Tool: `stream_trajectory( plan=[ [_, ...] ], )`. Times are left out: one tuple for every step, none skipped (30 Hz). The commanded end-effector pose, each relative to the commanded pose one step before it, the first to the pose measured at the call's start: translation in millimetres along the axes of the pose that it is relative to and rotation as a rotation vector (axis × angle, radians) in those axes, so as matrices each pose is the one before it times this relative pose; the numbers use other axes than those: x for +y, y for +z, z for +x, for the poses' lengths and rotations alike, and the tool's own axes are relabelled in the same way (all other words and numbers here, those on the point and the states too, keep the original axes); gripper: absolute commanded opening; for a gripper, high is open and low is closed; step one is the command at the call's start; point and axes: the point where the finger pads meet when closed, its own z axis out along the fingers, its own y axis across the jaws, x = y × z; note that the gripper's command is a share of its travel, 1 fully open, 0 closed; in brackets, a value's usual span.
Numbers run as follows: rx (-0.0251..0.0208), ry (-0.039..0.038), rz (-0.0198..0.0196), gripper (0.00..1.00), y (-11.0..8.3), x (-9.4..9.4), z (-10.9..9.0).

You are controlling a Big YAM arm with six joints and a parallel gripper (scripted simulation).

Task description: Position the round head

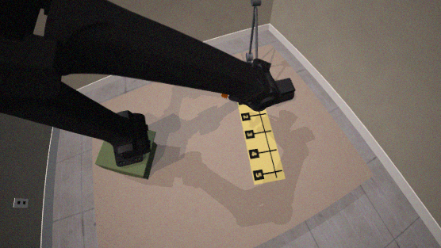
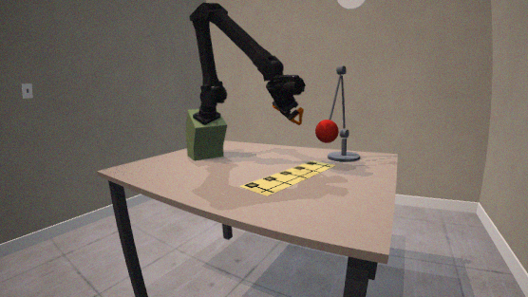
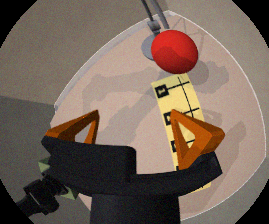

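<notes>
Gripper (image 2: 294, 115) is shown fully open and empty, held just beside the lamp's red round head (image 2: 327, 131). This head is suspended above the yellow strip's (image 2: 286, 177) near-foot end, clear of the bench (image 2: 332, 213).

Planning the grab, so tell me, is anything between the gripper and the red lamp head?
Nothing visible. The open gripper hangs beside the head, apart from it, with only air between. The lamp's rods rise behind the head, not in the path.

You can read the numbers 1, 2, 3, 4 and 5 in black squares on the yellow strip (image 1: 262, 146) lying on the tabletop (image 1: 159, 202); nothing else is legible.
</notes>
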Motion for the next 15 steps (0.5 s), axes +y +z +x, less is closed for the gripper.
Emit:
stream_trajectory(
  plan=[
    [-0.02512,-0.09415,0.02333,1.0,-6.65,-0.44,-19.65],
    [-0.00151,-0.00872,0.00246,1.0,-0.92,-1.35,-4.28],
    [-0.00151,-0.00872,0.00246,1.0,-0.91,-1.39,-4.27],
    [-0.00151,-0.00872,0.00246,1.0,-0.9,-1.43,-4.26],
    [-0.00151,-0.00872,0.00246,1.0,-0.89,-1.47,-4.25],
    [-0.00151,-0.00872,0.00246,1.0,-0.88,-1.51,-4.23],
    [-0.00151,-0.00872,0.00246,1.0,-0.87,-1.55,-4.22],
    [-0.00151,-0.00872,0.00246,1.0,-0.85,-1.59,-4.21],
    [-0.00151,-0.00872,0.00246,1.0,-0.84,-1.62,-4.2],
    [-0.00151,-0.00872,0.00246,1.0,-0.83,-1.66,-4.18],
    [-0.00151,-0.00872,0.00246,1.0,-0.82,-1.7,-4.17],
    [-0.00151,-0.00872,0.00246,1.0,-0.81,-1.74,-4.16],
    [-0.00151,-0.00872,0.00246,1.0,-0.8,-1.78,-4.14],
    [-0.00151,-0.00872,0.00246,1.0,-0.79,-1.82,-4.13],
    [-0.00151,-0.00872,0.00246,1.0,-0.78,-1.85,-4.11]
  ],
)
